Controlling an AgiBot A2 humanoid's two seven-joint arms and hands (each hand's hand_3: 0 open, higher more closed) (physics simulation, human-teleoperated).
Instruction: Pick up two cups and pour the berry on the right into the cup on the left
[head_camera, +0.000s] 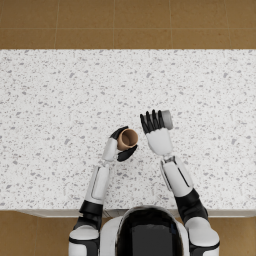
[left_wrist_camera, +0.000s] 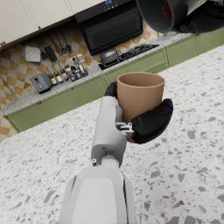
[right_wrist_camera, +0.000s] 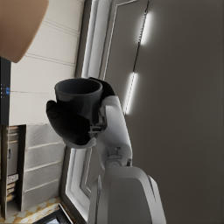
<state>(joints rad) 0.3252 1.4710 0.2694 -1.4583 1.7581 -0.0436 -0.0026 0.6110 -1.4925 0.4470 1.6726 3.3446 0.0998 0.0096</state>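
Note:
My left hand (head_camera: 121, 146) grips a brown cup (head_camera: 128, 139) above the speckled counter (head_camera: 60, 100), mouth up. In the left wrist view the brown cup (left_wrist_camera: 139, 95) stands upright in my left hand (left_wrist_camera: 146, 122), a sliver of its inside showing from this side. My right hand (head_camera: 155, 131) holds a dark grey cup (head_camera: 166, 120) tipped on its side, just right of the brown cup. The left wrist view shows this grey cup (left_wrist_camera: 168, 14) above the brown one, mouth tilted down, with a red berry (left_wrist_camera: 166, 9) inside. In the right wrist view my right hand (right_wrist_camera: 74, 123) wraps the grey cup (right_wrist_camera: 78, 94).
The white speckled counter spreads to both sides and ahead; a brown floor (head_camera: 128, 22) lies past its far edge. A kitchen with green cabinets (left_wrist_camera: 87, 94) and a stove (left_wrist_camera: 127, 53) shows behind in the left wrist view.

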